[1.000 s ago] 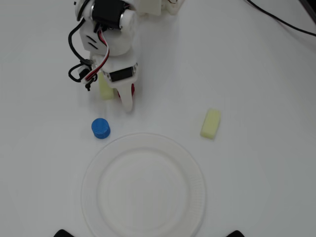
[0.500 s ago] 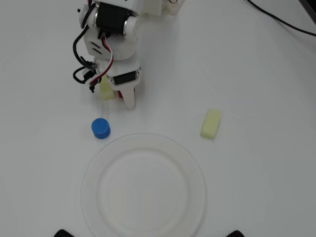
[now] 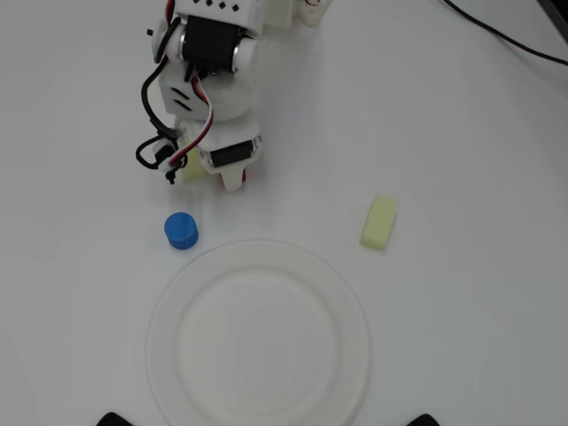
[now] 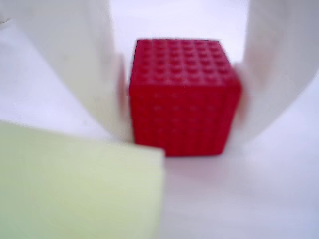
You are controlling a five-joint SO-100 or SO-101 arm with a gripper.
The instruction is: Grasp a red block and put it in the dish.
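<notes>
In the wrist view the red block point(image 4: 182, 97), a studded cube, sits on the white table between my two white fingers point(image 4: 79, 64), which press against its left and right sides. My gripper point(image 4: 182, 129) is shut on it. From overhead the gripper point(image 3: 232, 182) points down at the table in the upper left, and only a sliver of the red block point(image 3: 246, 176) shows beside its tip. The dish point(image 3: 164, 302), a large white paper plate with a ribbed rim, lies empty at the bottom centre, below the gripper.
A pale yellow block point(image 3: 191, 166) lies right beside the gripper's left side and fills the wrist view's lower left point(image 4: 75, 189). A blue cylinder point(image 3: 181, 231) stands between gripper and dish. Another yellow block point(image 3: 379, 222) lies at the right. A black cable point(image 3: 497, 31) crosses the top right corner.
The arm has tipped further down over the block. Its tip has drawn back toward the base, and most of the red block is now hidden under it from overhead.
</notes>
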